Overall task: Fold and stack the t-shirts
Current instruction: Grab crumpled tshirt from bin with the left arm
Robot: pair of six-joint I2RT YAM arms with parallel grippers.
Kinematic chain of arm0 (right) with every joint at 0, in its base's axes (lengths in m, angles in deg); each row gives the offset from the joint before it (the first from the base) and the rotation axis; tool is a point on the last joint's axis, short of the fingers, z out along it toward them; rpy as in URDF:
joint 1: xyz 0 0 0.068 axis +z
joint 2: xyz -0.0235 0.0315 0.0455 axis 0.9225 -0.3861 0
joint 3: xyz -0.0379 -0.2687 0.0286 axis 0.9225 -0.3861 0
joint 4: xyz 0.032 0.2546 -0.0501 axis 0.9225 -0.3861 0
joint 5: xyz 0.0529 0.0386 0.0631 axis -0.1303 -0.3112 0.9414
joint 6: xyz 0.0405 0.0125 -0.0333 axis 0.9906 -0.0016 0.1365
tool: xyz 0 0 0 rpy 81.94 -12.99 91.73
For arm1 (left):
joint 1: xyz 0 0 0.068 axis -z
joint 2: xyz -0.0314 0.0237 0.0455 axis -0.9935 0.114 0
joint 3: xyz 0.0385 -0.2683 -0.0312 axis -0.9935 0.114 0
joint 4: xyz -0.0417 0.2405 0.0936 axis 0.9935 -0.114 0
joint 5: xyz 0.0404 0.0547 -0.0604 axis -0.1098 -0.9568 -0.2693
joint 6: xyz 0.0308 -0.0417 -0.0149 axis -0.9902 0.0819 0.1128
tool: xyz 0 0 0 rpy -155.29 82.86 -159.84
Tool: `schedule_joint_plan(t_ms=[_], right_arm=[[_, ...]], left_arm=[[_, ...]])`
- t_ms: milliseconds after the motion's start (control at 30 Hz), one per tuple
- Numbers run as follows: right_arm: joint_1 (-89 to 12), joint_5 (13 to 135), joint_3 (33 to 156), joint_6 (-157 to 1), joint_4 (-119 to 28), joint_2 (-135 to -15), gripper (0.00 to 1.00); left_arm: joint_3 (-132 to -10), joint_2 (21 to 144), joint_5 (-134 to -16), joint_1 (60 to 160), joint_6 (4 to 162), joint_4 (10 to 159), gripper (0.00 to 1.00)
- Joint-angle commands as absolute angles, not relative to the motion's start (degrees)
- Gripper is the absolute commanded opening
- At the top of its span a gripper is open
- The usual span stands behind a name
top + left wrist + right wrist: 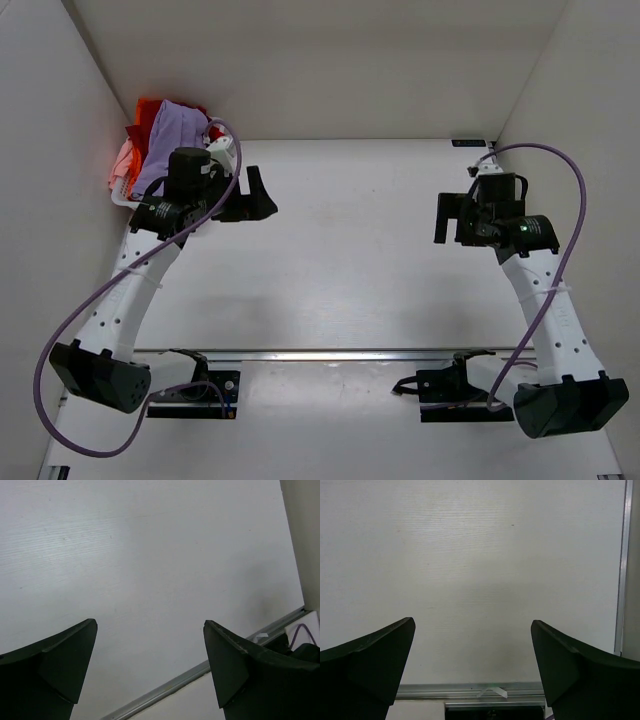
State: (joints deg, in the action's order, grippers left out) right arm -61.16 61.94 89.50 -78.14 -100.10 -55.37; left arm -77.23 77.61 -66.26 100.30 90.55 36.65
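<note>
The t-shirts lie heaped in a white basket [120,195] at the far left. The lavender purple one [165,140] is on top, red and orange ones [150,110] show behind it, and a pale pink one [124,157] hangs at the left. My left gripper [262,195] is open and empty, just right of the basket, above bare table. My right gripper [443,216] is open and empty at the right side. The left wrist view [150,630] and the right wrist view [472,627] show bare white table and a metal rail between the fingers.
White walls enclose the table [350,250] on the left, back and right. A metal rail [330,353] runs across the near edge, with the arm bases on the near side of it. A purple cable [560,200] loops beside the right arm.
</note>
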Motion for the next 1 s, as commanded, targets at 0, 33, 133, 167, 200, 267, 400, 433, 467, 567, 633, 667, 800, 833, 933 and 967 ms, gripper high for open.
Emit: schedule_joint_plan(t_ms=[0,33,133,167,200,267,400,433,467,567,633,667,800,833,933,967], right_arm=[[-59.5,58.0,89.4,-78.9,-95.1,-56.3,1.00],[-59.3,57.5,88.8,-78.6,-94.3,-56.5,1.00],[-58.3,55.8,83.5,-79.7,-88.3,-56.5,0.99],[-58.1,54.4,82.2,-80.3,-85.3,-57.2,0.99],[-58.1,54.3,82.2,-80.5,-83.8,-58.5,0.99],[-59.3,56.9,83.3,-81.2,-81.7,-60.4,0.99],[-61.4,63.3,86.2,-81.3,-78.1,-62.5,0.65],[-62.4,64.7,86.1,-81.5,-76.7,-62.2,0.36],[-63.4,65.2,85.9,-81.5,-75.6,-61.9,0.01],[-66.4,70.9,85.5,-82.1,-74.0,-61.7,0.00],[-67.1,75.3,86.9,-81.4,-74.5,-62.2,0.03],[-67.0,75.3,87.5,-80.8,-74.6,-62.6,0.27],[-65.0,76.6,89.8,-81.9,-73.9,-63.9,0.40],[-65.6,77.8,89.6,-81.5,-72.6,-63.9,0.43],[-67.2,80.4,87.8,-80.1,-70.5,-63.3,0.47],[-67.2,81.6,87.4,-79.5,-70.1,-63.7,0.47]], left_arm=[[-79.3,76.0,-70.0,100.6,87.3,37.1,0.99],[-78.8,75.3,-69.7,100.9,86.8,38.8,0.99],[-75.2,71.2,-73.7,102.7,85.4,46.6,0.99],[-73.1,69.6,-75.3,102.8,84.9,50.0,0.99],[-72.3,68.2,-77.8,102.6,85.5,51.7,0.99],[-70.4,68.0,-77.6,102.0,83.8,57.1,0.95],[-72.1,71.1,-83.2,101.2,82.0,60.2,0.43],[-72.8,72.3,-86.1,99.4,82.8,60.3,0.31],[-74.8,74.3,-87.4,96.9,84.2,59.8,0.18],[-79.3,79.9,-89.6,91.5,85.3,59.0,0.21],[-83.5,84.7,-91.9,90.3,85.3,57.1,0.38],[-85.0,88.0,-92.8,89.0,85.7,55.6,0.42],[-93.9,97.1,-93.1,86.3,84.5,52.8,0.42],[-95.7,99.6,-94.2,85.7,83.5,52.8,0.42],[-101.7,106.1,-94.9,84.0,81.7,52.8,0.46],[-102.7,108.3,-95.0,83.7,81.7,53.0,0.48]])
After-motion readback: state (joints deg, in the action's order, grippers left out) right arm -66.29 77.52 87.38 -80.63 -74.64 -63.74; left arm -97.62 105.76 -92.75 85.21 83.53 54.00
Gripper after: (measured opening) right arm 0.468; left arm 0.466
